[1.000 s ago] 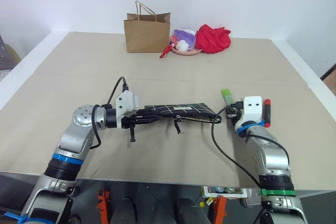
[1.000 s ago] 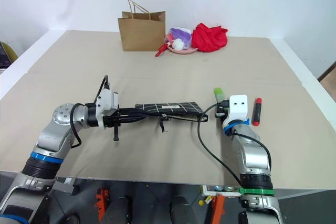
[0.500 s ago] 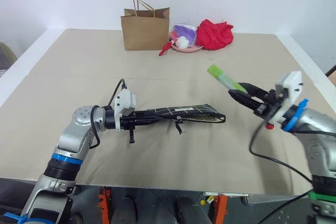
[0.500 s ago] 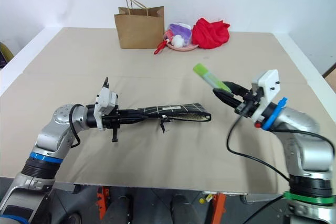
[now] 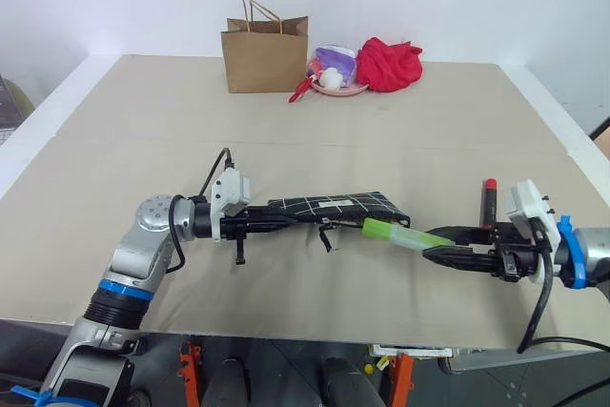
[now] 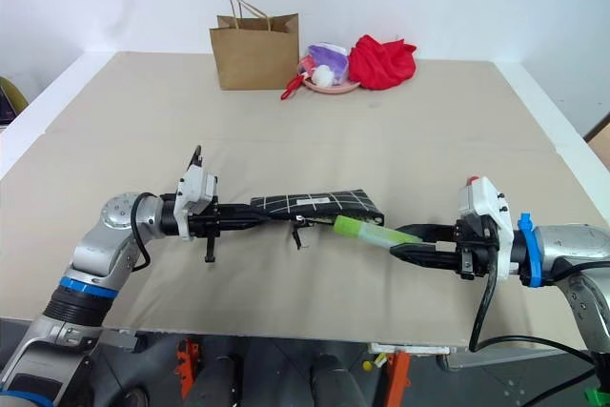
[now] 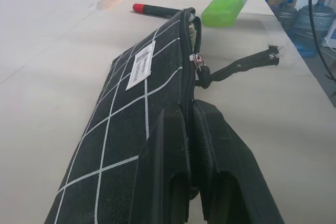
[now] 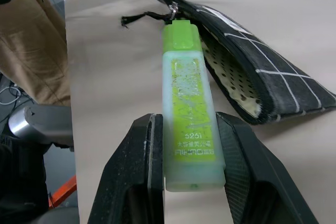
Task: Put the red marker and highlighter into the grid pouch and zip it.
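The grid pouch (image 5: 334,205) is black with white lines and is held level just above the table. My left gripper (image 5: 278,221) is shut on its left end. Its right end gapes open, and a perforated lining shows inside the pouch (image 8: 247,72). My right gripper (image 5: 434,243) is shut on the pale-green highlighter (image 5: 396,233). The highlighter lies level with its green cap (image 8: 181,35) pointing at the open mouth, just in front of it. The red marker (image 5: 489,199) lies on the table behind my right wrist, and the red marker (image 7: 157,9) also shows beyond the pouch.
At the table's far edge stand a brown paper bag (image 5: 265,54), a pink plate (image 5: 335,91) with small items and a red cloth (image 5: 389,62). The pouch's zipper cord (image 7: 236,66) hangs loose by the mouth.
My right gripper lifted the highlighter off the table, then swung down and toward the front edge. It now points level at the pouch's open end. The left gripper kept still.
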`<state>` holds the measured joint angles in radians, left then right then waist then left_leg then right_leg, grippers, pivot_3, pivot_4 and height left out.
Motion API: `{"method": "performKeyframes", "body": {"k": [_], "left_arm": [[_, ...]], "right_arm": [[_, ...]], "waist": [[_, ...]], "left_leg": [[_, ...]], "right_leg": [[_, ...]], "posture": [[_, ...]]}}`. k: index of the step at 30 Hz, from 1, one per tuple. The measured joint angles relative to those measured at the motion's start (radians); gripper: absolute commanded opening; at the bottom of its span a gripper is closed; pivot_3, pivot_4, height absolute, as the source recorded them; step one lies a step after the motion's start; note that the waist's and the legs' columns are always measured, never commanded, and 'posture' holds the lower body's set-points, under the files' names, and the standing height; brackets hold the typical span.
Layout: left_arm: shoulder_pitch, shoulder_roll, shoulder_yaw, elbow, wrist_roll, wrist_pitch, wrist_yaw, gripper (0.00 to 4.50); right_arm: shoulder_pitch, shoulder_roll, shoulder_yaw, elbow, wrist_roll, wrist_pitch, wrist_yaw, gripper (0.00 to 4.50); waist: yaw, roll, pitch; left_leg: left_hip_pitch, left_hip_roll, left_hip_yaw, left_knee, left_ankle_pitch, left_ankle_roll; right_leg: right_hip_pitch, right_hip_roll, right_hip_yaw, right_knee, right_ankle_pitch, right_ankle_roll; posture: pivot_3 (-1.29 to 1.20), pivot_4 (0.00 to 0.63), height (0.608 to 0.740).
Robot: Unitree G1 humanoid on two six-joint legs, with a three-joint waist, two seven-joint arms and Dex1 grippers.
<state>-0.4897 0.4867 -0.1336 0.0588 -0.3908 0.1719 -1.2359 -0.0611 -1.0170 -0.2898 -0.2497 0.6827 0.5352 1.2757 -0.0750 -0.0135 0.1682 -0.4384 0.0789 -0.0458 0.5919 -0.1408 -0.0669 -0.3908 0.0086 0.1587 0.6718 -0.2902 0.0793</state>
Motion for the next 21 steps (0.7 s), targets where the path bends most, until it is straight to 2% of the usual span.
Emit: {"method": "performKeyframes", "body": {"k": [16, 21], "left_arm": [[0.030, -0.024, -0.024, -0.090, -0.003, 0.011, 0.036, 0.00], [0.034, -0.040, -0.034, -0.098, -0.002, 0.011, 0.045, 0.00]], "right_arm": [[-0.143, 0.004, 0.127, 0.059, -0.025, 0.077, -0.013, 1.06], [-0.237, 0.064, 0.202, 0.055, -0.021, 0.150, -0.063, 1.06]], "waist": [[0.000, 0.000, 0.000], [-0.001, 0.000, 0.000]], "left_leg": [[0.000, 0.000, 0.000, -0.001, 0.000, 0.000], [0.000, 0.000, 0.000, 0.000, 0.000, 0.000]], "right_leg": [[0.000, 0.000, 0.000, 0.000, 0.002, 0.004], [0.000, 0.000, 0.000, 0.000, 0.002, 0.004]], "posture": [[0.00, 0.150, 0.740], [0.00, 0.150, 0.740]]}}
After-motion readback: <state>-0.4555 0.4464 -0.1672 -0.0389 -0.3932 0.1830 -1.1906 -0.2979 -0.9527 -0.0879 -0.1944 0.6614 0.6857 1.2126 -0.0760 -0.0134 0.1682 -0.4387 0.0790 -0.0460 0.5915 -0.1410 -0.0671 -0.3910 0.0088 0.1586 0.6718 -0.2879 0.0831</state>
